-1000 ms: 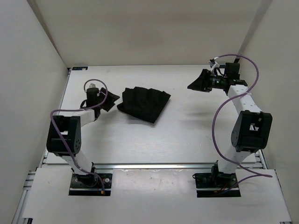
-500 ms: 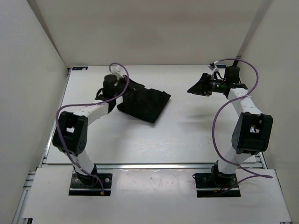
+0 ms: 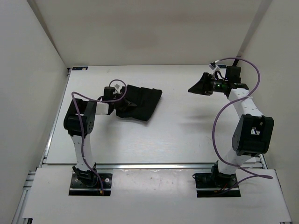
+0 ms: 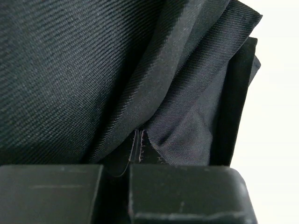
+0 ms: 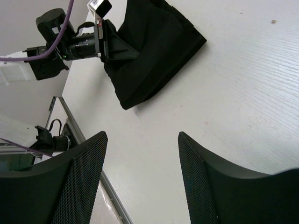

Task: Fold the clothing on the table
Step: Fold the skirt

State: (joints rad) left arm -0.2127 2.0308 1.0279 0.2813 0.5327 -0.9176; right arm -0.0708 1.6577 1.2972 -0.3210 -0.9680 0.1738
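Observation:
The clothing (image 3: 142,100) is a black pleated garment lying bunched on the left half of the white table (image 3: 187,126). My left gripper (image 3: 122,104) sits low at the garment's left edge. In the left wrist view, dark cloth (image 4: 117,70) fills the picture and the scuffed edges of the closed fingertips meet against it. The left gripper (image 4: 116,186) is shut on that fabric. My right gripper (image 3: 195,87) hangs above the table's back right, well away from the garment. Its jaws (image 5: 142,158) stand open with nothing between them, and the clothing (image 5: 154,51) lies far off.
White walls close in the table at the back and both sides. A silver rail (image 3: 154,164) runs along the near edge, between the table and both arm bases. The left arm's camera and purple cable (image 5: 70,39) show beside the garment in the right wrist view.
My left arm swung from left of the garment onto its left edge, and its jaws closed there. The garment's right corner has drawn leftward. The right arm has barely moved.

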